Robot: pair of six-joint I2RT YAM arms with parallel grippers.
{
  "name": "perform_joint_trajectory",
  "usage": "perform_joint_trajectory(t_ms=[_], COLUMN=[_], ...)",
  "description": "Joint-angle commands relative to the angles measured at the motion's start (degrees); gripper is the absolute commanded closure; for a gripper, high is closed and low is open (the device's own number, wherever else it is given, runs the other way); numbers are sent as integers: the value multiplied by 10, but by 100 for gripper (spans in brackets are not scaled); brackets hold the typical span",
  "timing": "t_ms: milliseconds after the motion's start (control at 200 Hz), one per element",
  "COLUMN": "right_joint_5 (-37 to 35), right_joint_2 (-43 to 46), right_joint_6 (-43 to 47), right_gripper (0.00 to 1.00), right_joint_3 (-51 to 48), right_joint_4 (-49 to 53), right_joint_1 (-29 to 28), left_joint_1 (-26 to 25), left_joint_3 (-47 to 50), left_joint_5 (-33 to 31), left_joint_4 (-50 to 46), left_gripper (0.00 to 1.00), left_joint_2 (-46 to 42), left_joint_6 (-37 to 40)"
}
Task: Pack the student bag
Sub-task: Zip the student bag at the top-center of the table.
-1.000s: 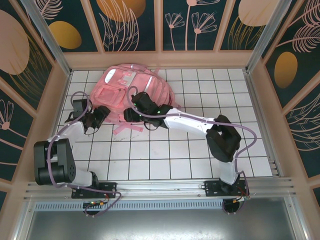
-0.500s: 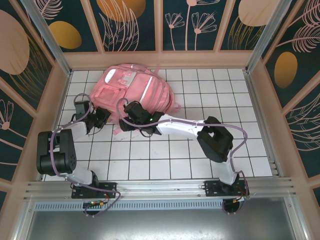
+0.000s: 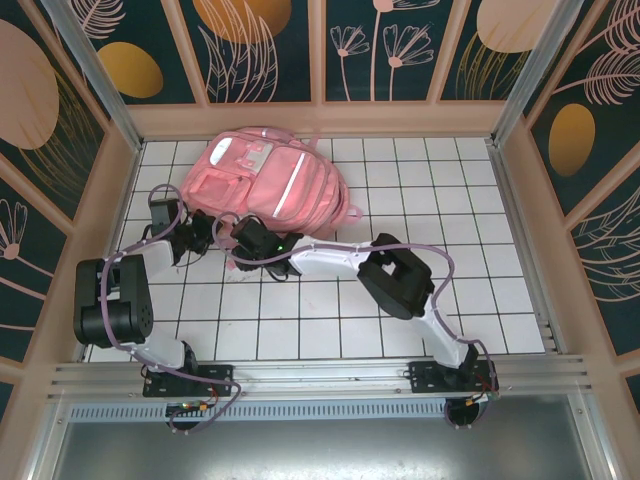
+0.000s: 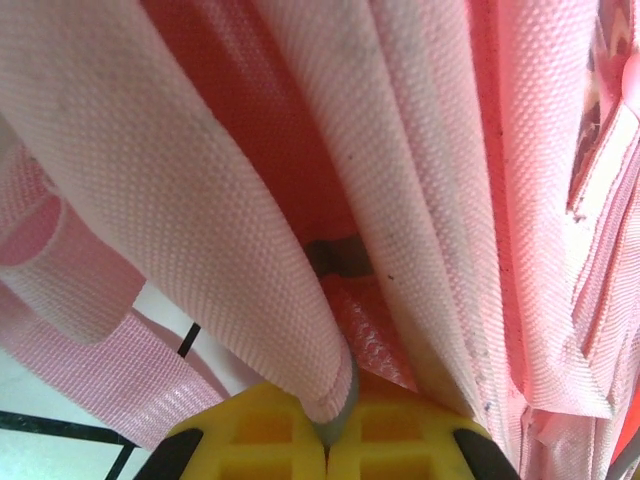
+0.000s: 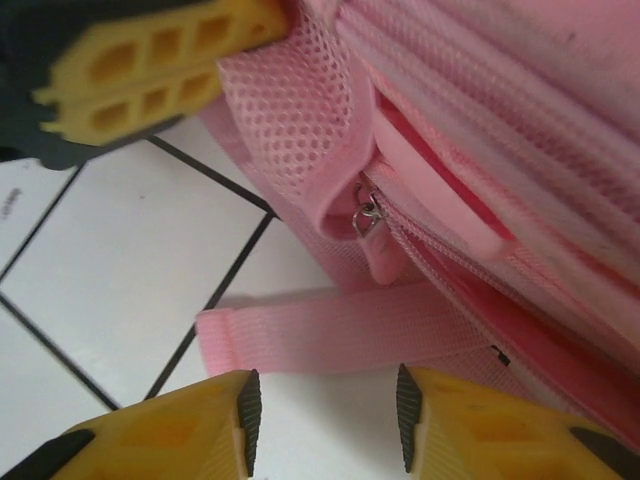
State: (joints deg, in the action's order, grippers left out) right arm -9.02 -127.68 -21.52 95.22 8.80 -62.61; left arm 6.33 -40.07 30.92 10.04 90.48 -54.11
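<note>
The pink backpack [image 3: 265, 180] is lying on the bench [image 3: 320, 320], upper middle of the top view. The left fingers [image 4: 295, 435] are pinching its cloth tight. The right fingers [image 5: 215, 415] are standing apart above a pink strap [image 5: 340, 330].

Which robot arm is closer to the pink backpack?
Left. The left tool pinches the student bag; the right tool hangs open just off its near edge.
</note>
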Motion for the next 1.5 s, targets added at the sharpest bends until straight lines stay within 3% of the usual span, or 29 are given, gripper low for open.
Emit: perform_joint_trajectory(t_ms=[0, 495, 635, 765, 1496], right_joint_5=[-22, -91, -123, -133, -207], right_joint_2=[-32, -126, -152, -148, 111], right_joint_6=[-7, -24, -34, -41, -128], right_gripper=[61, 67, 81, 100, 100], right_joint_3=[39, 134, 167, 168, -169], right_joint_4=[-14, -19, -6, -1, 32], right_joint_1=[11, 24, 25, 25, 25], left_joint_1=[1, 0, 0, 0, 12], left_joint_3=[-24, -14, -11, -17, -68], left_joint_5=[15, 20, 20, 14, -91], left_joint_4=[34, 49, 50, 39, -53], left_gripper=[100, 100, 100, 100, 100], left_joint_2=[11, 14, 10, 7, 20], left_joint_6=[4, -8, -10, -3, 20])
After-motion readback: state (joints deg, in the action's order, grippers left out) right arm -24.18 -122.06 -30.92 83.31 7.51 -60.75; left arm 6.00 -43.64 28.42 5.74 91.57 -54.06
